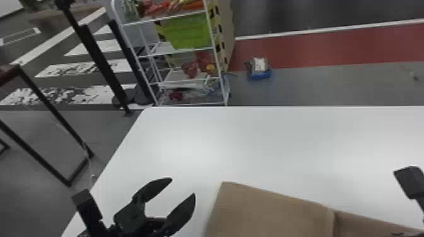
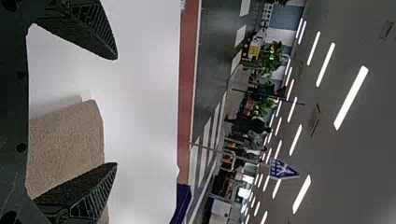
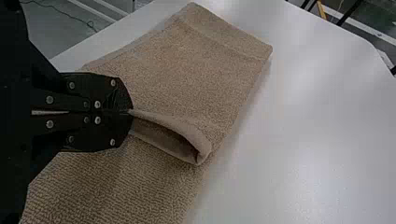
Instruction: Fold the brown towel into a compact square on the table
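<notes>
Left fingers (image 1: 182, 211) spread, right fingers (image 3: 122, 130) together

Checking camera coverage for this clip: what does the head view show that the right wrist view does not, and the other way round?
Head view: the left hand with its fingers apart, beside the towel; beyond the table, a green bin and a red floor strip.

Right wrist view: the right hand shut on the edge of a fold, which gapes beside the fingertips.

Both: part of the brown towel, lying on the white table.
</notes>
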Motion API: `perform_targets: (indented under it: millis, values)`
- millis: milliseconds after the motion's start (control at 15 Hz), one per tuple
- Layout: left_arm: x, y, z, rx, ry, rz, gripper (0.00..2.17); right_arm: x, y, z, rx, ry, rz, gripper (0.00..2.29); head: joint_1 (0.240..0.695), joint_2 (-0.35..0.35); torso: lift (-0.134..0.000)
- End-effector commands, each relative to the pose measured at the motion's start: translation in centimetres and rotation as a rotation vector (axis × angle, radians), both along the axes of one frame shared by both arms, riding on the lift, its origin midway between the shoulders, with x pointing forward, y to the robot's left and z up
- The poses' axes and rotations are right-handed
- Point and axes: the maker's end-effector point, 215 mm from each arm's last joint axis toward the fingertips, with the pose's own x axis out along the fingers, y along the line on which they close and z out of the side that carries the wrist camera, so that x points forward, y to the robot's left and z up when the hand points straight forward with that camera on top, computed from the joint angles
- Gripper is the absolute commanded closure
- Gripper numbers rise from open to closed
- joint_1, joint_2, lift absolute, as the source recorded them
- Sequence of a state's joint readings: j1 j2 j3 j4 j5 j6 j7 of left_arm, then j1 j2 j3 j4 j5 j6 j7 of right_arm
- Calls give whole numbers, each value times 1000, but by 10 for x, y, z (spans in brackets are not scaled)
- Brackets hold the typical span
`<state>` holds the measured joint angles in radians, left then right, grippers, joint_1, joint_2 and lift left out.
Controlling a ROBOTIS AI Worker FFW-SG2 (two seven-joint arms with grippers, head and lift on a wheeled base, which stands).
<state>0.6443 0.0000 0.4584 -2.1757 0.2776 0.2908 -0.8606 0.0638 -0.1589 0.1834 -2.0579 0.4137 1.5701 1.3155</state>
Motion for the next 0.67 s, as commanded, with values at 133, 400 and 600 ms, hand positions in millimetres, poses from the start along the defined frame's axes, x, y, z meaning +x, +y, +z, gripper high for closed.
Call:
perform_targets:
  millis: [133,400,600]
  values:
    - [0,-1,0,-3,0,1,70,12,1,24,101,-22,-47,1241,695,304,-124]
    - [0,0,-1,-5,1,1,73,18,-5,47,154,-65,-77,1241,695,301,-124]
    - [-1,0,-4,-5,7,2,73,7,-11,35,120,-43,-65,1237,695,292,-124]
